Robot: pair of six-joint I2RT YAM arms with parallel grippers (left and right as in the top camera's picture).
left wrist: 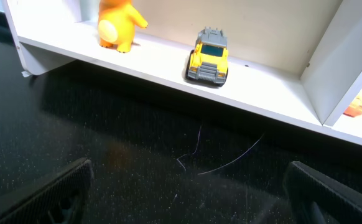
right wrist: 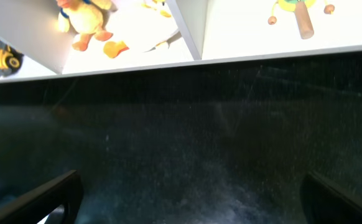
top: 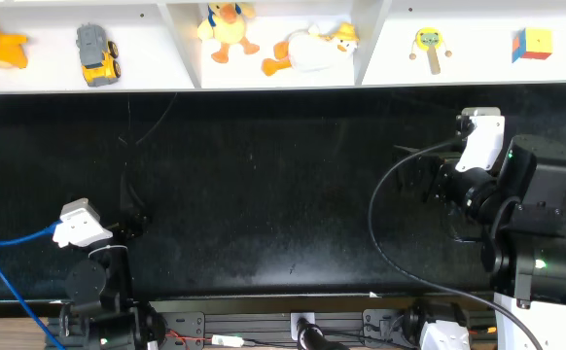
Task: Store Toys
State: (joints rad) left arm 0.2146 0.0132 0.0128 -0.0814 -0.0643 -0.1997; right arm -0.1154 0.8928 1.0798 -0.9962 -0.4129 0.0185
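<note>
Top view: toys line the far shelf, likely why the left gripper and right gripper sit near (both wide, empty).

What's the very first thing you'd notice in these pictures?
The bright toys in the white shelf along the table's far edge catch the eye first: a yellow truck beside an orange-yellow toy figure in the left compartment, and plush ducks in the middle one. In front of them spreads the dark black table.
</note>
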